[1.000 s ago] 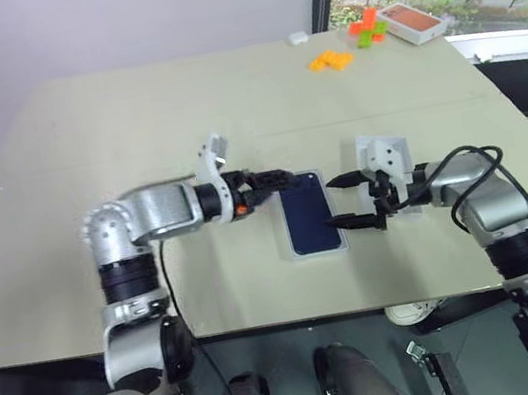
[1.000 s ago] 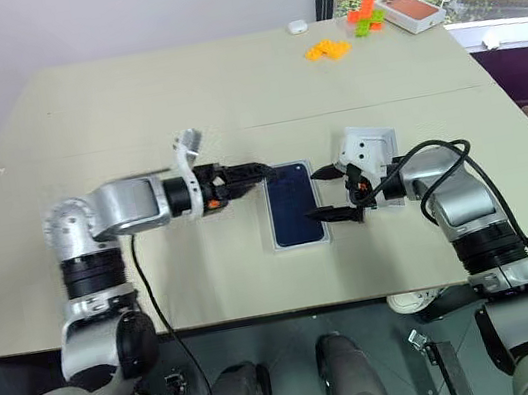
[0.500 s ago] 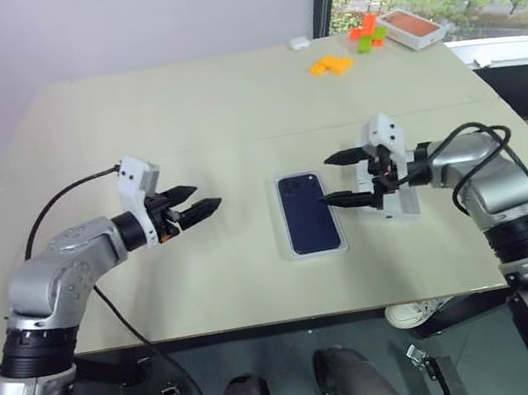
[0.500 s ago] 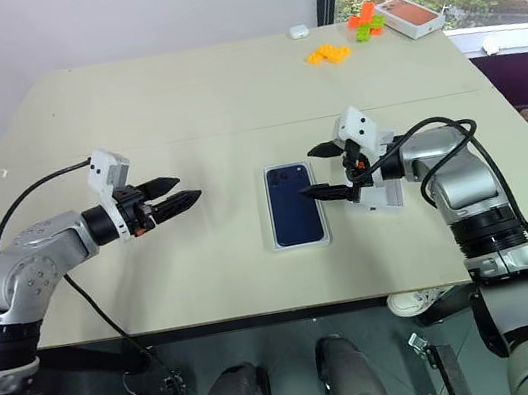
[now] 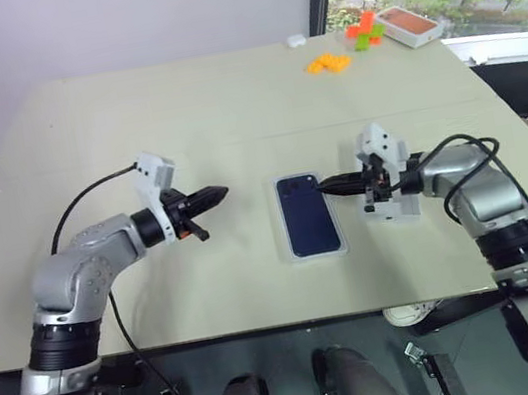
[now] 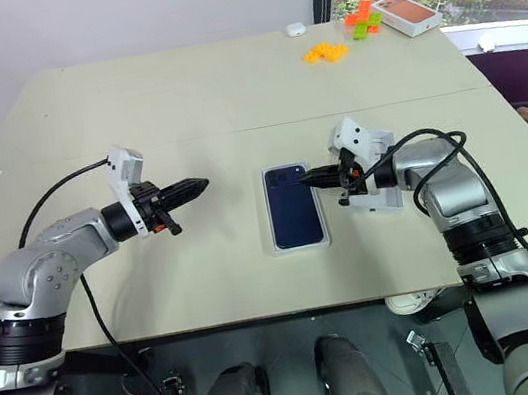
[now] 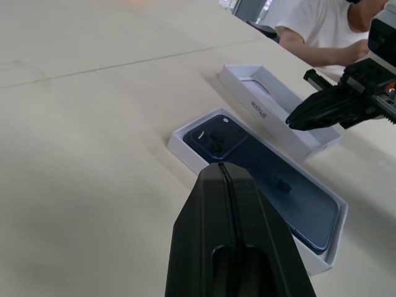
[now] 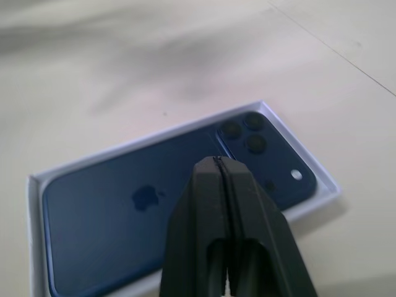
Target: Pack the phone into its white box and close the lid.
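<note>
The dark blue phone (image 5: 307, 213) lies camera side up inside the white box (image 5: 290, 252) at the middle of the table. Just right of the box, the white lid (image 5: 403, 211) rests open side up, partly under my right hand. My left gripper (image 5: 218, 194) is shut and empty, hovering a short way left of the box and pointing at it. My right gripper (image 5: 323, 186) is shut on nothing, its tip over the box's right rim near the phone's camera corner. The right wrist view looks past the shut fingertips (image 8: 216, 162) onto the phone (image 8: 105, 210).
At the far right of the table are orange bricks (image 5: 330, 62), orange and green blocks (image 5: 365, 29), an orange-topped box (image 5: 412, 24) and a small white object (image 5: 296, 40). A person in a white shirt (image 7: 322, 28) sits off the table's right side.
Both grippers have gone from open to shut. The left gripper drew back leftward from the box's edge. The right gripper stayed beside the box's right rim.
</note>
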`<action>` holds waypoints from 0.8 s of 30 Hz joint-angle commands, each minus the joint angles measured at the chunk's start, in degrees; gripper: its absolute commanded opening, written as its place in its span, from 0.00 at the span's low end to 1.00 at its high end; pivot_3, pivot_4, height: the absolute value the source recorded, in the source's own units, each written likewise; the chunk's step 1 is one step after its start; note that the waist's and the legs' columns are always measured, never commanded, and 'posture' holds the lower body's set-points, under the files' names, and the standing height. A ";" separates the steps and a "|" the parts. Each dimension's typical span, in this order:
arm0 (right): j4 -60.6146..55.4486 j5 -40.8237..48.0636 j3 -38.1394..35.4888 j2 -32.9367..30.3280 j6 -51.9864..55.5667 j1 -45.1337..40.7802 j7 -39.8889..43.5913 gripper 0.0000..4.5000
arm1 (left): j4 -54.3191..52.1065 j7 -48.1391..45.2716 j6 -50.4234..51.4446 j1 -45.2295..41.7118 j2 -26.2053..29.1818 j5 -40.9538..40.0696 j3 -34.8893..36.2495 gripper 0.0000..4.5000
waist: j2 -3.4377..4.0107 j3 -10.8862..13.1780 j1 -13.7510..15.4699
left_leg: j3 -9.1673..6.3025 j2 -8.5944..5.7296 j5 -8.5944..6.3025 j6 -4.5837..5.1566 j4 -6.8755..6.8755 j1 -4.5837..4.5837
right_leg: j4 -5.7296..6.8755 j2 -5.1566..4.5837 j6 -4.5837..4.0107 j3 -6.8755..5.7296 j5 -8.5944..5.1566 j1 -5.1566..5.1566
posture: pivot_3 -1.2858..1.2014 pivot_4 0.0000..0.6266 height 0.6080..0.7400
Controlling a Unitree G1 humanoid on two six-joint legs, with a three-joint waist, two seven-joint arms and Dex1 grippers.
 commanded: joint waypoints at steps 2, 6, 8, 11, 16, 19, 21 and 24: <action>-4.67 -0.36 0.28 -0.91 1.48 0.78 -1.16 0.00 | -0.89 -2.73 -0.64 -0.39 0.98 -0.34 3.34 0.28 | 0.00 0.00 0.02 | 0.00 0.00 0.00 0.00 0.00 0.01 | 0.00 0.02 0.00 0.00 0.00 0.00 | 0.52 0.24 1.00; -5.92 -0.86 -0.24 -1.38 2.82 1.39 -2.90 0.00 | -0.96 -6.07 -1.38 1.08 2.33 -0.10 4.49 0.70 | 0.02 0.01 -0.11 | 0.01 0.04 0.00 0.00 0.00 0.02 | 0.00 0.05 0.00 0.00 0.00 0.00 | 0.52 0.24 1.00; -4.71 -1.63 -0.60 -1.73 4.54 0.75 -4.77 0.00 | -1.57 -7.12 -1.85 1.63 3.00 0.33 4.76 0.93 | 0.02 0.01 -0.05 | 0.01 0.05 0.00 0.00 0.00 0.01 | 0.00 0.04 0.00 0.00 0.00 0.00 | 0.52 0.24 1.00; -6.09 -1.17 -1.17 -1.80 11.74 -0.64 -8.05 0.00 | -3.49 -11.33 -4.26 4.36 5.17 1.17 4.89 0.98 | 0.02 0.01 -0.11 | 0.02 0.05 0.00 0.00 0.00 0.00 | 0.00 0.03 -0.02 0.00 0.00 -0.01 | 0.52 0.24 1.00; -9.57 1.15 -3.09 -0.85 21.43 -3.11 -11.83 0.06 | -5.21 -16.25 -11.84 7.74 6.63 4.28 5.60 0.99 | 0.08 0.04 0.02 | 0.04 0.07 0.00 0.00 -0.02 -0.01 | -0.02 0.04 -0.03 0.02 -0.01 -0.05 | 0.52 0.24 1.00; -9.04 0.05 -3.38 -0.88 25.36 -5.19 -15.74 0.30 | -4.80 -17.00 -14.88 8.32 6.29 5.44 6.32 1.00 | 0.09 0.05 0.03 | 0.06 0.09 0.00 0.00 0.00 -0.03 | -0.03 0.05 -0.07 0.02 0.01 -0.05 | 0.52 0.24 1.00; -9.69 -0.67 -2.51 -1.02 33.70 -9.04 -19.21 0.48 | -4.50 -17.62 -15.75 8.47 6.13 5.67 6.28 1.00 | 0.10 0.05 0.01 | 0.06 0.09 0.00 0.00 0.00 -0.02 | -0.03 0.05 -0.09 0.02 0.02 -0.04 | 0.52 0.24 1.00; -11.33 -0.03 -2.19 -0.40 44.90 -13.21 -22.97 0.48 | -4.25 -18.12 -17.68 8.66 5.71 7.01 5.88 1.00 | 0.10 0.06 0.02 | 0.07 0.09 0.00 0.01 0.00 -0.07 | -0.04 0.05 -0.10 0.02 0.02 -0.08 | 0.52 0.24 1.00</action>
